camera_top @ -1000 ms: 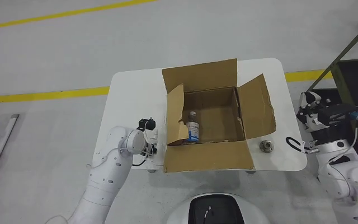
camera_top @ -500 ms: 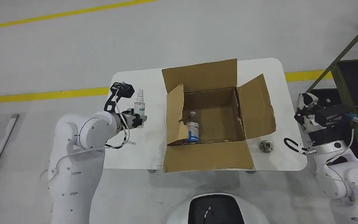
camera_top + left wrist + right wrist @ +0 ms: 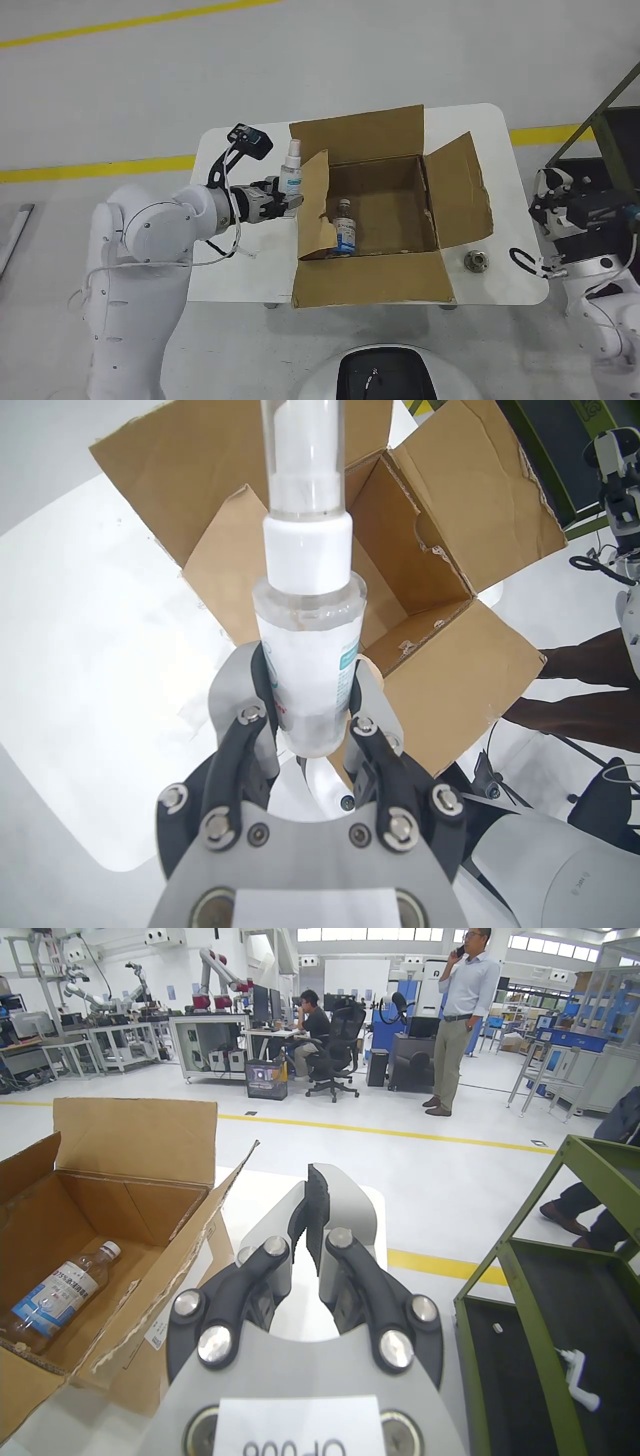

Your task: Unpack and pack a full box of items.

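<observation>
Just left of the open box point(image 3: 360, 135), my left fingers point(image 3: 235, 690) gripped a spray bottle point(image 3: 310, 660); my right fingers point(image 3: 312, 1208) sat closed.

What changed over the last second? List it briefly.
The left gripper, shut on the spray bottle, carried it across the table to the left flap of the box. The box, the bottle lying inside it and the right gripper stayed put.

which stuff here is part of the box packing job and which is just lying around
Part of the job:
cardboard box
spray bottle, held in the left gripper by the box's flap
labelled bottle lying inside the box

Just lying about:
small metal part on the table beside the box
green cart off the table
</observation>
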Controlling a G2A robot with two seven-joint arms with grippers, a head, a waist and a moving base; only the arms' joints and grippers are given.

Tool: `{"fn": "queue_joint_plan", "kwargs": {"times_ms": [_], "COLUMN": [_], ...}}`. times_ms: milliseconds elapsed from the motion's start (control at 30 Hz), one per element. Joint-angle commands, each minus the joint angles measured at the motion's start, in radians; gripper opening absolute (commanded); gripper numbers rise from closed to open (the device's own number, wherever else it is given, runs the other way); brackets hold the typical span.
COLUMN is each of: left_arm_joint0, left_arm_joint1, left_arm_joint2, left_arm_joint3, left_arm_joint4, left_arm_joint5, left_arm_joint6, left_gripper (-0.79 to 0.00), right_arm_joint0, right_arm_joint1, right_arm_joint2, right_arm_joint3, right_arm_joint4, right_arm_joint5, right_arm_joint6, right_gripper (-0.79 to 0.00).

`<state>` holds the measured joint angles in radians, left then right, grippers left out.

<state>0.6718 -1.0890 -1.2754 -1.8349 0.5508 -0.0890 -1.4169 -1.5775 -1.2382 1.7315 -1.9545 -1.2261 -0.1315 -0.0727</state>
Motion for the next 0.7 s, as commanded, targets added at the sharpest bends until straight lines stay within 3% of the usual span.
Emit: {"fn": "queue_joint_plan", "kwargs": {"times_ms": [0, 200, 300, 467, 667], "left_arm_joint0": [0.0, 0.005, -0.017, -0.151, -0.316], "left_arm_joint1": [0.0, 0.0, -0.006, -0.036, -0.093], "left_arm_joint2": [0.0, 0.005, 0.059, 0.199, 0.421], "left_arm_joint3": [0.0, -0.006, -0.038, 0.004, 0.138], "left_arm_joint4": [0.0, 0.001, 0.005, -0.088, -0.183], "left_arm_joint5": [0.0, -0.005, -0.037, -0.064, -0.07], "left_arm_joint6": [0.0, 0.016, 0.056, 0.121, 0.144], "left_gripper": [-0.785, -0.785, -0.785, -0.785, -0.785], "right_arm_joint0": [-0.002, -0.003, -0.001, -0.005, -0.028], "right_arm_joint1": [0.0, 0.0, 0.0, 0.0, 0.0], "right_arm_joint2": [0.002, 0.004, 0.006, 0.01, 0.034], "right_arm_joint3": [0.0, -0.001, -0.004, -0.011, -0.015], "right_arm_joint4": [0.002, 0.003, -0.003, -0.004, 0.005], "right_arm_joint5": [0.001, -0.005, -0.008, -0.009, 0.002], "right_arm_joint6": [-0.001, -0.005, -0.004, -0.008, -0.02], "right_gripper": [-0.785, -0.785, -0.785, -0.785, -0.785]}}
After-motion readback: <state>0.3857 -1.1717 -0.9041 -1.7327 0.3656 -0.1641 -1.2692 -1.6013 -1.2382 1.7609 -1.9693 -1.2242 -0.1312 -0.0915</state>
